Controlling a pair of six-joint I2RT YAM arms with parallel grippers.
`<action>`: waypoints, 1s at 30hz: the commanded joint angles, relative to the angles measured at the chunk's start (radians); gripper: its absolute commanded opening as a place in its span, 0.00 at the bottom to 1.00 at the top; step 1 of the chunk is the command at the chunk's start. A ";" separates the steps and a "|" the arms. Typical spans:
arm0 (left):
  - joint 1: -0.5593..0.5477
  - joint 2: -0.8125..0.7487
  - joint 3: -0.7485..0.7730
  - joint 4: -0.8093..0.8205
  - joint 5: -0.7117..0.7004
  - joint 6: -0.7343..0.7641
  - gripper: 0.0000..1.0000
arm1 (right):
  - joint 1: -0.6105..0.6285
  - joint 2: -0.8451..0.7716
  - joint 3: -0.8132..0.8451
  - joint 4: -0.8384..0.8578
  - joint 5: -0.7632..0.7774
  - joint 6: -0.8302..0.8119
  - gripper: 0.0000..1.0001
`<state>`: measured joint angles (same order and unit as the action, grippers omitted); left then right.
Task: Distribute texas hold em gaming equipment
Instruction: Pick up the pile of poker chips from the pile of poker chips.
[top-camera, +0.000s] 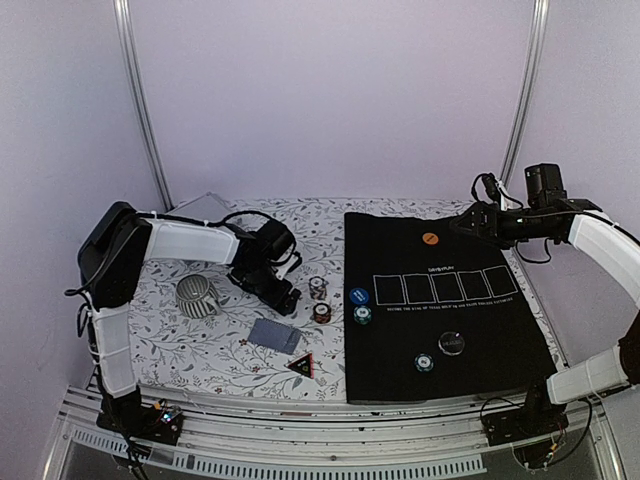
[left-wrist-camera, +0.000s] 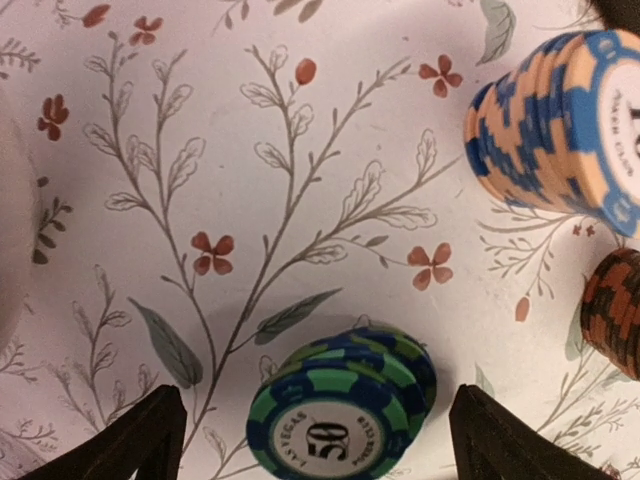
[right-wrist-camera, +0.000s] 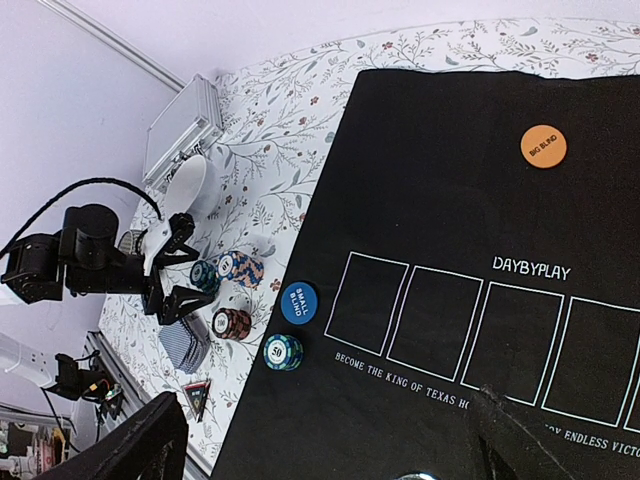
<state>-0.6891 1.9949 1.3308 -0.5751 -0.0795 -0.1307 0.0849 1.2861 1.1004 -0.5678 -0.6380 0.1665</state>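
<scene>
In the left wrist view my left gripper (left-wrist-camera: 315, 400) is open, and a green-and-blue "50" chip stack (left-wrist-camera: 340, 420) stands on the cloth between its fingers, touching neither. An orange-blue stack (left-wrist-camera: 560, 130) and a red-brown stack (left-wrist-camera: 615, 310) stand beyond it. From above, the left gripper (top-camera: 287, 296) is beside those stacks (top-camera: 317, 288). The black mat (top-camera: 500, 330) carries a blue button (top-camera: 360, 296), a second green stack (top-camera: 362, 314), an orange button (top-camera: 430, 239), a black disc (top-camera: 453, 343) and a teal chip (top-camera: 424, 362). My right gripper (top-camera: 465, 225) is open and empty, held above the mat's far right.
A pack of grey-blue-backed cards (top-camera: 274, 335) and a small triangular piece (top-camera: 301, 364) lie on the floral cloth in front of the left gripper. A striped mug (top-camera: 197, 297) stands to the left. A silver case (right-wrist-camera: 183, 125) and a white bowl (right-wrist-camera: 185, 185) are at the far left.
</scene>
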 joint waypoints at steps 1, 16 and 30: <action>0.004 0.025 0.020 0.046 0.066 0.015 0.91 | 0.003 -0.016 -0.004 0.002 0.000 -0.012 0.99; -0.021 0.052 0.023 0.060 0.006 0.074 0.65 | 0.003 -0.013 -0.001 0.003 0.003 -0.015 0.99; -0.028 0.057 0.020 0.028 -0.026 0.069 0.15 | 0.002 -0.009 0.004 0.003 0.000 -0.015 0.99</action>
<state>-0.7097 2.0274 1.3403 -0.5220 -0.0677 -0.0658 0.0849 1.2861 1.1004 -0.5678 -0.6376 0.1600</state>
